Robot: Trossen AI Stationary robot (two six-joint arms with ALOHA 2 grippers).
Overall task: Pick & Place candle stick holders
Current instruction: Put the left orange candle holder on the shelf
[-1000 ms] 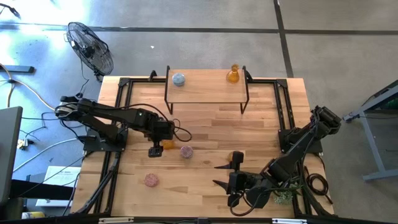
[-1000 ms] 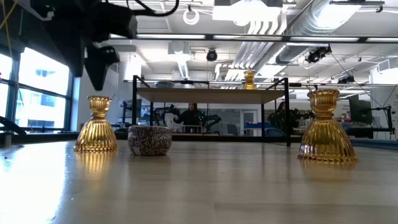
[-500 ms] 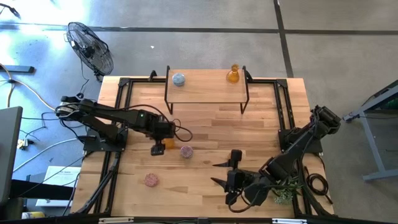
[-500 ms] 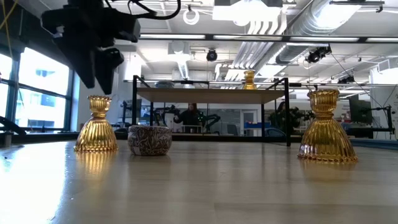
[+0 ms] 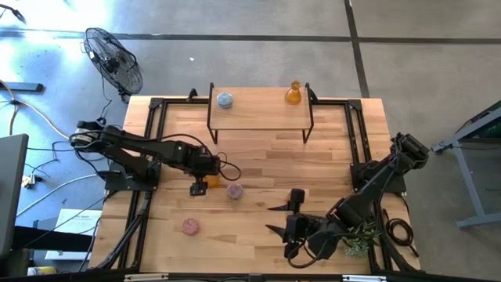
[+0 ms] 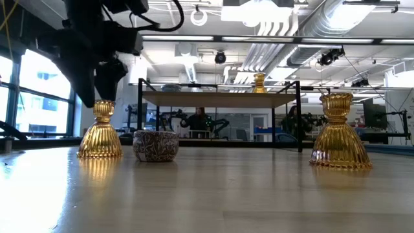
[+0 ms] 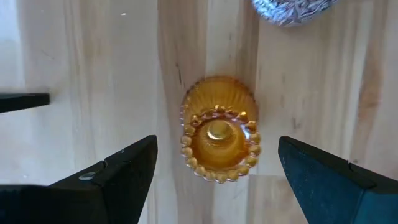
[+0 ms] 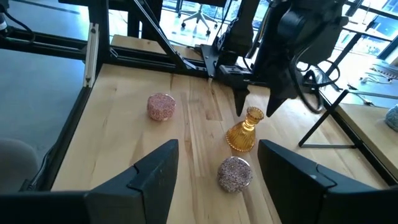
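Observation:
An amber flask-shaped holder (image 5: 207, 182) stands upright on the table. My left gripper (image 7: 217, 177) hangs open right over it, one finger on each side of its beaded top (image 7: 217, 135), touching nothing; in the low view the fingertips (image 6: 97, 90) reach down to about the level of the holder's top (image 6: 102, 107). A squat pink holder (image 5: 234, 190) stands beside it and another (image 5: 190, 226) stands nearer the front. A pale blue holder (image 5: 225, 99) and an amber one (image 5: 293, 94) stand on the shelf. A third amber holder (image 6: 339, 136) shows in the low view. My right gripper (image 5: 283, 219) is open and empty at the front right.
A wooden shelf on black legs (image 5: 258, 110) stands at the table's far edge. A green plant (image 5: 358, 240) lies under my right arm at the front right. Black frame rails (image 5: 153, 125) run along the table's sides. A fan (image 5: 116, 63) stands off the table's far left corner.
My left gripper has come down over the amber holder, still open, from well above it to about the level of its top. The holders have not moved.

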